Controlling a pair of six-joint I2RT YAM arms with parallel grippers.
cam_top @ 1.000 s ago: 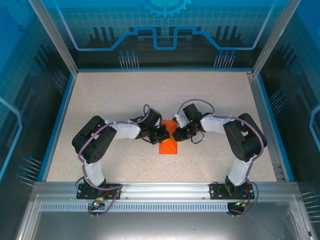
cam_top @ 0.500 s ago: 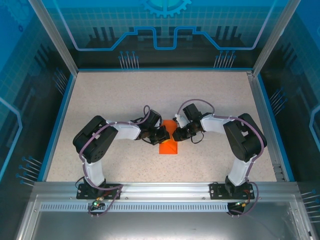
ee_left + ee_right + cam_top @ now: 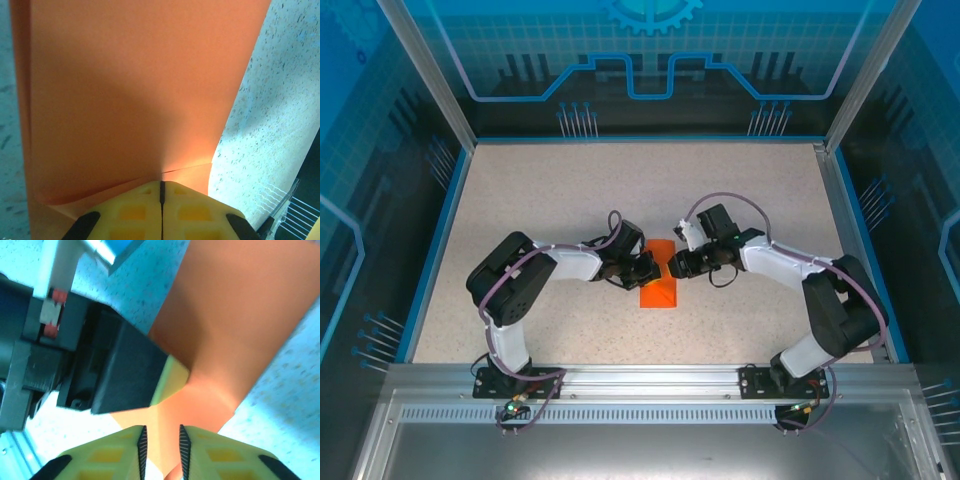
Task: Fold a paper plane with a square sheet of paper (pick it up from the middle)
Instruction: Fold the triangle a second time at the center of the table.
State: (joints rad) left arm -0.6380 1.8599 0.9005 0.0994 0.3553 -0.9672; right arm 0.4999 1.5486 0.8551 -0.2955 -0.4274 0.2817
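The square sheet of paper [image 3: 658, 290], bright orange and partly folded, lies at the middle of the speckled table between both grippers. In the left wrist view the paper [image 3: 130, 90] rises as a broad curved flap, and its crease runs straight into my left gripper [image 3: 161, 182], whose yellow jaws are shut on the paper's edge. From above, the left gripper [image 3: 647, 268] meets the sheet from the left. My right gripper [image 3: 672, 266] faces it from the right. Its jaws [image 3: 161, 432] stand slightly apart with a strip of paper [image 3: 235, 315] showing in the gap. The left gripper's fingertip [image 3: 172, 380] presses on the sheet just ahead.
The tabletop [image 3: 540, 200] is ringed by a blue rim [image 3: 440, 240] and transparent enclosure walls. A metal rail [image 3: 640, 380] carries both arm bases along the near edge. The two grippers' tips are nearly touching over the paper.
The right arm's elbow has swung out to the right and its jaws have parted a little. The left arm and the paper have stayed in place.
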